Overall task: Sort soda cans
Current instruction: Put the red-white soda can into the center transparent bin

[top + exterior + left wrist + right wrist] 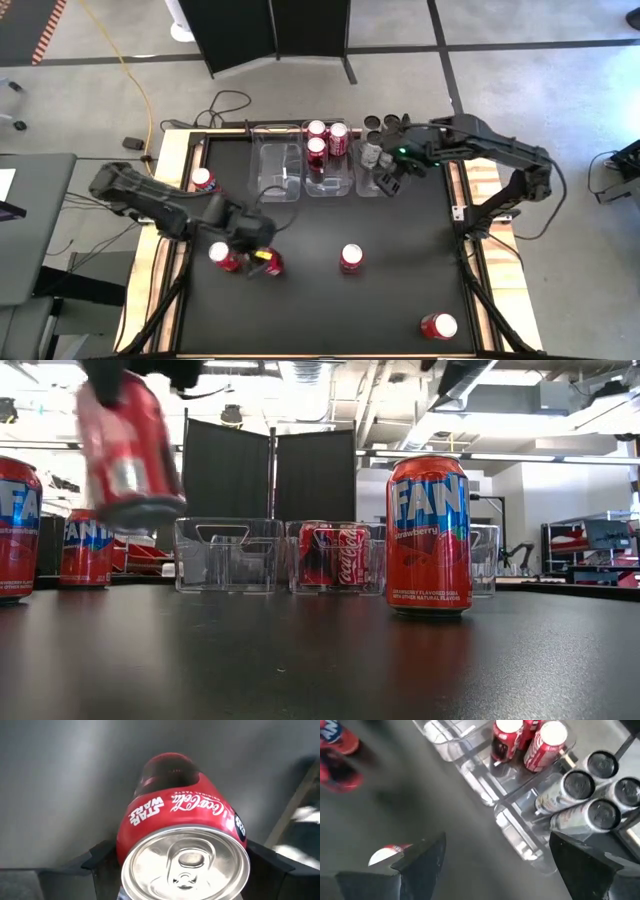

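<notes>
"Star Wars" Coca-Cola can (182,850) in left gripper (262,258); Fanta strawberry can (428,535) upright

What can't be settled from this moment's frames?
- Low view: the lifted Coca-Cola can is motion-blurred, its label unreadable; the left gripper holding it is cut off by the top edge.
- High view: the right gripper covers part of the right bin.
- Right wrist view: the silver cans' markings are too blurred.

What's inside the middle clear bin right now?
The middle clear bin holds three red cans with silver tops, standing upright at its far end. The near end looks bare. The low view shows Coca-Cola lettering on one; whether anything lies behind the cans is hidden.
</notes>
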